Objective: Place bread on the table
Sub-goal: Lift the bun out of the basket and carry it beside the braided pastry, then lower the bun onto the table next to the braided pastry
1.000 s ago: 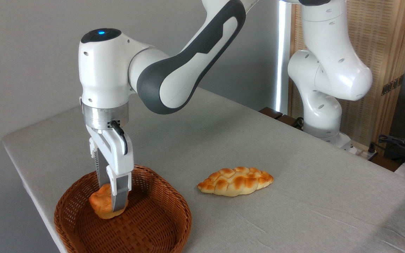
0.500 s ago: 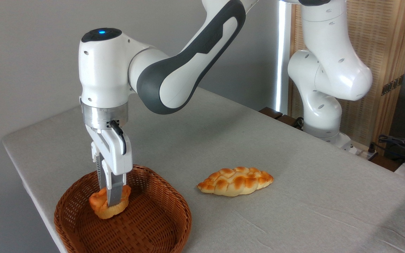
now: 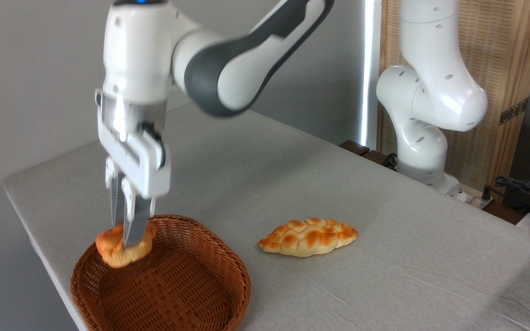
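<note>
The bread (image 3: 108,250), a small orange-brown roll squeezed in the middle, hangs above the left rear part of the brown wicker basket (image 3: 187,285). My gripper (image 3: 124,239) points down at a slight tilt and is shut on it, fingers pinching it across its top. The roll is clear of the basket floor. The table (image 3: 384,257), covered in light grey cloth, spreads out to the right and behind.
A longer braided pale-golden loaf (image 3: 308,236) lies on the table to the right of the basket. The arm's white base (image 3: 423,151) stands at the back right edge. The table's left edge runs close beside the basket.
The gripper closed on the roll in the basket, then rose and shifted slightly left, lifting the roll off the basket floor.
</note>
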{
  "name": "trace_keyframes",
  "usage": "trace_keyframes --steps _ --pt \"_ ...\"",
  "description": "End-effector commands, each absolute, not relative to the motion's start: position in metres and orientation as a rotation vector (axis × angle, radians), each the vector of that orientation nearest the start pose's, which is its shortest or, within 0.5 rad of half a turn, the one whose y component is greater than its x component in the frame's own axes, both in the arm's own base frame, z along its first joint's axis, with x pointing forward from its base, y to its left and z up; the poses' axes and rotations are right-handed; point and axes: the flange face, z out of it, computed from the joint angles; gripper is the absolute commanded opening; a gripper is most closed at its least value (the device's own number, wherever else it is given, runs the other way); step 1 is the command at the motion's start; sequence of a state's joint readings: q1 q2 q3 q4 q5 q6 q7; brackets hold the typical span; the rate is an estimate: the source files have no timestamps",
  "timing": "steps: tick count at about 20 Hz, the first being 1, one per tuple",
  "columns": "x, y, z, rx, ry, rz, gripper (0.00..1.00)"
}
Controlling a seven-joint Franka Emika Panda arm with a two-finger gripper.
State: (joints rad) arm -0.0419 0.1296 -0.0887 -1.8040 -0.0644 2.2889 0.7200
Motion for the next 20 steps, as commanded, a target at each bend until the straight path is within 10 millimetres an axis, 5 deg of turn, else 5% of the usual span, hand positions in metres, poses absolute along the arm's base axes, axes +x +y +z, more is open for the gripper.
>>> trace_keyframes --steps 1,4,9,14,15,20 --pt "0.582 -0.05 0.555 -2.92 1.113 -0.443 0.4" --pt "0.542 -0.047 0.562 -2.976 1.147 -0.244 0.41" --pt "0.505 -0.058 0.526 -2.996 1.218 -0.035 0.49" --pt "0.494 -0.083 0.49 -2.978 1.303 0.093 0.79" --pt "0.494 -0.084 0.486 -2.979 1.306 0.108 0.99" --pt "0.494 -0.115 0.455 -2.945 1.396 0.204 1.0"
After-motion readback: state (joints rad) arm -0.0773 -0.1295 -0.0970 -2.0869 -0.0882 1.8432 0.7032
